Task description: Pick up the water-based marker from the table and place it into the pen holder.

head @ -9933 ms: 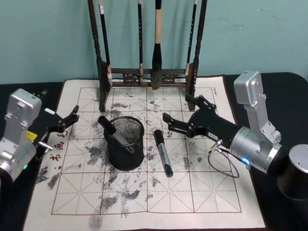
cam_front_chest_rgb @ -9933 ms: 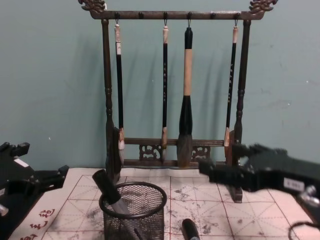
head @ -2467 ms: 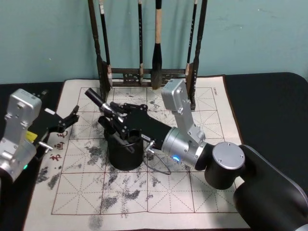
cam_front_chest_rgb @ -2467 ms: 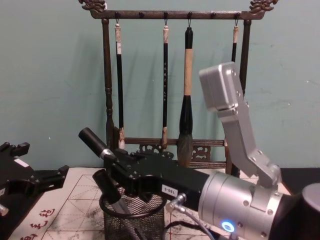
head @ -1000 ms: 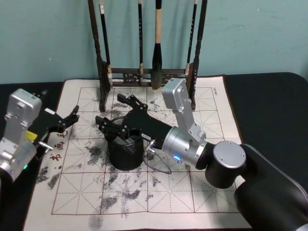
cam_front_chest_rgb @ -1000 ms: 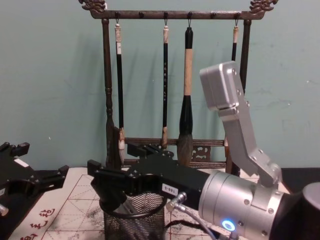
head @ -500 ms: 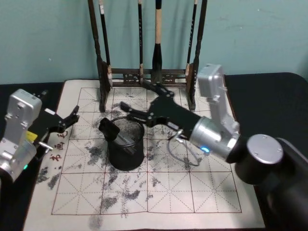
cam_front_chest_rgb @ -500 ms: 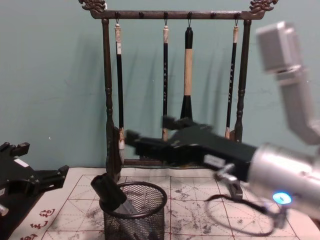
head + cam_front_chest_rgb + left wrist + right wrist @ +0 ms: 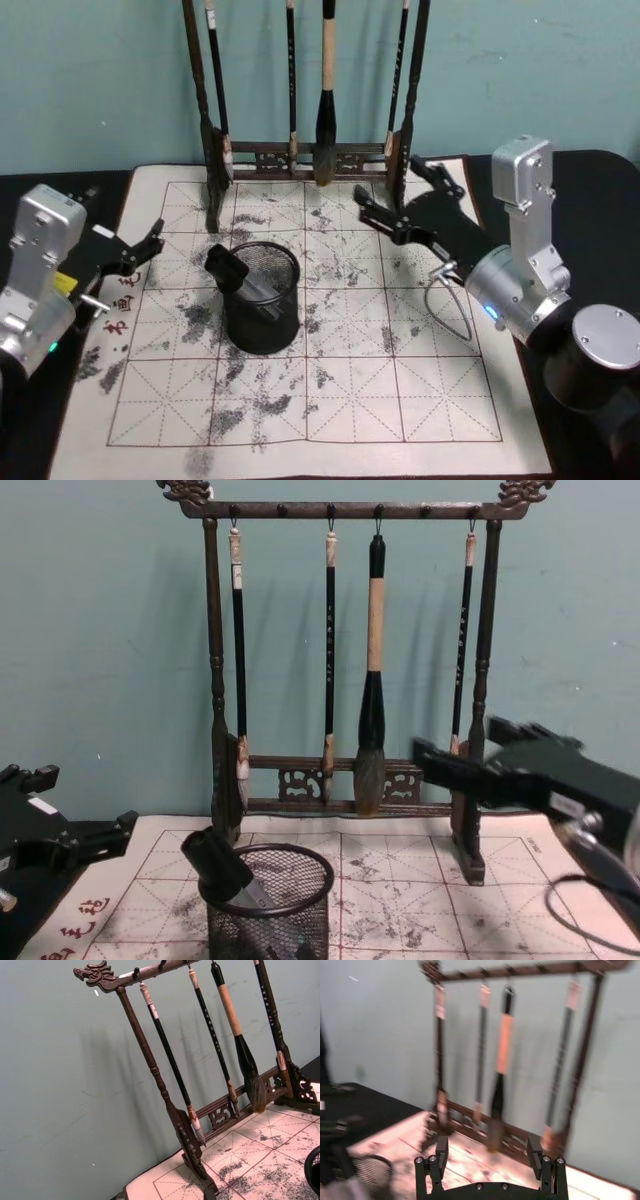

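The right end effector (image 9: 405, 205) hangs above the paper mat (image 9: 300, 400) at about two o'clock from the pen holder (image 9: 261, 297), its two fingers spread wide with nothing between them; the right wrist view shows the same open gap (image 9: 490, 1157) facing the brush rack. It touches nothing and sits well apart from the holder, just in front of the rack's right post.

The left end effector (image 9: 143, 243) rests at the mat's left edge, around nine o'clock from the holder, its fingers parted and empty; in the chest view it sits low at the left (image 9: 100, 832).

The black mesh pen holder (image 9: 266, 905) stands upright on the ink-stained mat. A water-based marker (image 9: 228, 268) is inside it, leaning, with its black cap poking over the rim at the ten o'clock side (image 9: 215, 865). How many markers lie in the cup I cannot tell.

Behind, at twelve o'clock, the dark wooden brush rack (image 9: 305, 155) stands on the mat's far edge with four brushes (image 9: 371, 680) hanging from its top bar. The black tabletop (image 9: 590, 200) shows around the mat.
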